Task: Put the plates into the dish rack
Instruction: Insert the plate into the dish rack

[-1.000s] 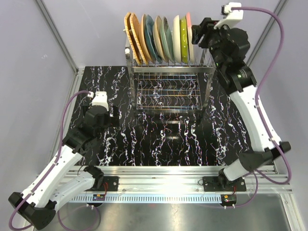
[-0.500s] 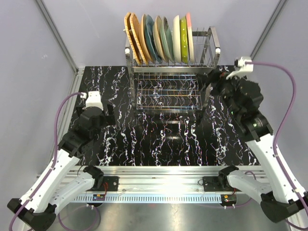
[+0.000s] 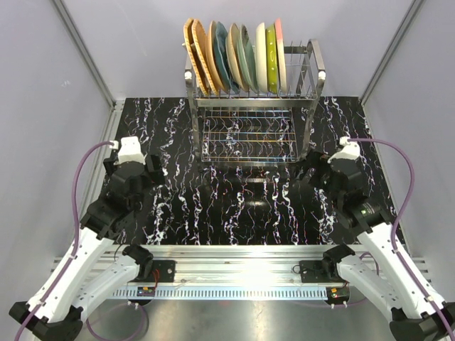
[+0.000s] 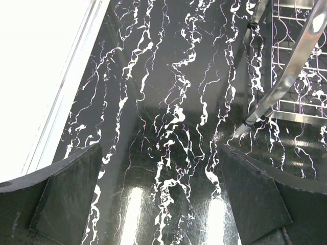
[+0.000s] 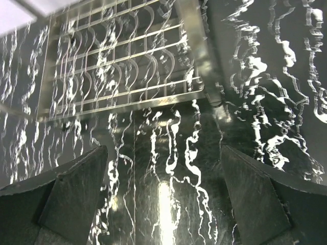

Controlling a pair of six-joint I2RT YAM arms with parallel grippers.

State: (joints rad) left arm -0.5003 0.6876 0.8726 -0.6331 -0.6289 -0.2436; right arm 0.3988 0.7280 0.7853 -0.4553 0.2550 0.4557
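Plates are the farthest things from the arms. Nearest, the left claw (image 3: 158, 170) hovers over the left part of the black, white-veined tabletop (image 3: 242, 206). Its wrist view shows the claw (image 4: 161, 153) with both fingers spread wide and only bare marble pattern between them, so it grips nothing. The right claw (image 3: 307, 170) hangs over the right part of the tabletop, about level with the left one. It too is spread wide and holds nothing, as the right wrist view of the claw (image 5: 163, 153) shows.

Just beyond both claws stands the dish rack (image 3: 313, 71), in the middle of the far half of the tabletop. One of its steel legs (image 4: 286, 76) shows at the right of the left wrist view. Its lower grid shelf (image 5: 127, 71) fills the top of the right wrist view. Neither claw touches it.

Farthest back, the plates (image 3: 234, 57) stand on edge in a tight row between the tines of the rack's upper tier. They fill its left and middle slots. Two orange woven ones (image 3: 195, 53) are at the left end, cream, teal and pale green ones are in the middle, and a yellow-green one (image 3: 271, 60) and a pink-edged one (image 3: 279, 50) are at the right end.
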